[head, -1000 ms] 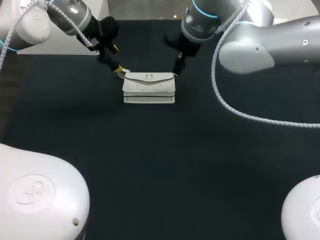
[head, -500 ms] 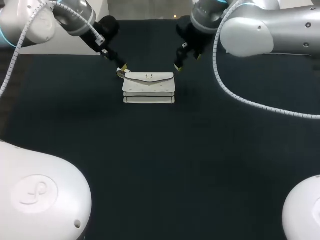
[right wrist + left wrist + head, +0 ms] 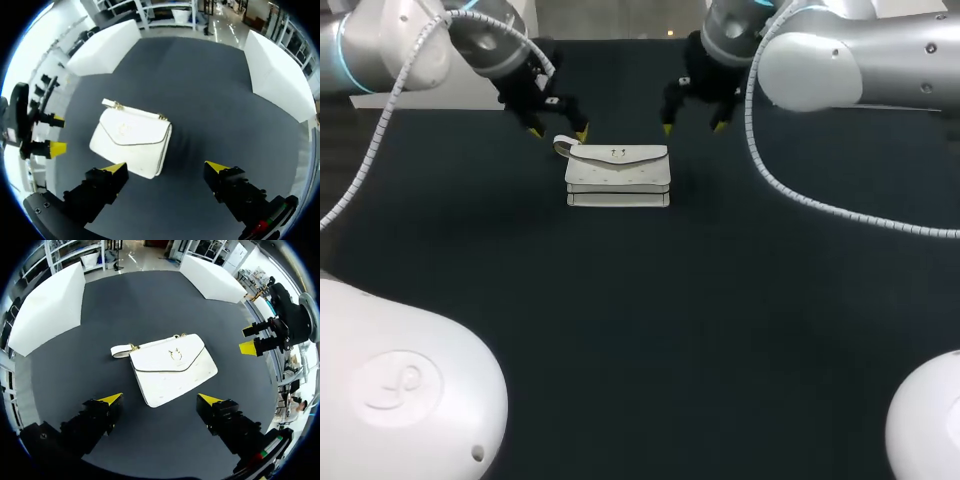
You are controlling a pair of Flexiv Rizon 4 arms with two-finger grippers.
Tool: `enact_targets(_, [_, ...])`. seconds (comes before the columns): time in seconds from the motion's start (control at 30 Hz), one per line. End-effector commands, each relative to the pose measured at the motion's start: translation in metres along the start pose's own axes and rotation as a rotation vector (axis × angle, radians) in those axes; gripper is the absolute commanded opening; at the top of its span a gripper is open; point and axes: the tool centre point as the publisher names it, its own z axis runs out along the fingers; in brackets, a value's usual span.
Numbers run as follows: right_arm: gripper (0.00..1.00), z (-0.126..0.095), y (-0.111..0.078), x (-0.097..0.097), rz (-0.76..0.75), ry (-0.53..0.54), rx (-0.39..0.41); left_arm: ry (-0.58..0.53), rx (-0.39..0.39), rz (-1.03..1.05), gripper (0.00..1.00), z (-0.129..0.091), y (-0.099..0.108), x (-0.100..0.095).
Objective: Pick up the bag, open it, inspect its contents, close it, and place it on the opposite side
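A white flap bag [image 3: 618,175] lies flat and closed on the dark table [image 3: 640,320], with a small strap tab [image 3: 561,147] at its left end. My left gripper [image 3: 558,132] hovers open just behind the bag's left end, above the tab. My right gripper [image 3: 692,127] hangs open behind and beside the bag's right end. In the left wrist view the bag [image 3: 172,367] lies ahead of my open left gripper [image 3: 160,399], with my right gripper [image 3: 252,340] beyond it. The right wrist view shows the bag [image 3: 132,140] ahead of my right gripper [image 3: 166,167], toward one finger, and my left gripper [image 3: 52,135] beyond. Neither gripper touches the bag.
White blocks [image 3: 47,305] [image 3: 212,277] stand at the table's far corners, behind the bag. The dark tabletop stretches wide in front of the bag and to both sides of it.
Both grippers have turned, so their two tips now show side by side. The bag has stayed where it was.
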Motion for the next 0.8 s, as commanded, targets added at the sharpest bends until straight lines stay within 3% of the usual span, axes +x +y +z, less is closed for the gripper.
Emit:
enact_targets(0.03, [1.00,0.000,0.005,-0.017,0.337,0.264,0.060,0.246,-0.018,-0.393,1.00,0.005,0.003,-0.015])
enact_targets(0.3, [1.00,0.004,0.002,-0.034,0.486,0.360,0.065,0.428,-0.051,-0.481,1.00,0.012,0.006,-0.025])
enact_targets(0.43, [1.00,0.010,0.000,-0.039,0.523,0.409,0.084,0.470,-0.059,-0.505,1.00,0.020,0.012,-0.024])
enact_targets(0.8, [1.00,0.012,-0.002,-0.047,0.553,0.396,0.097,0.511,-0.074,-0.518,1.00,0.047,0.019,-0.026])
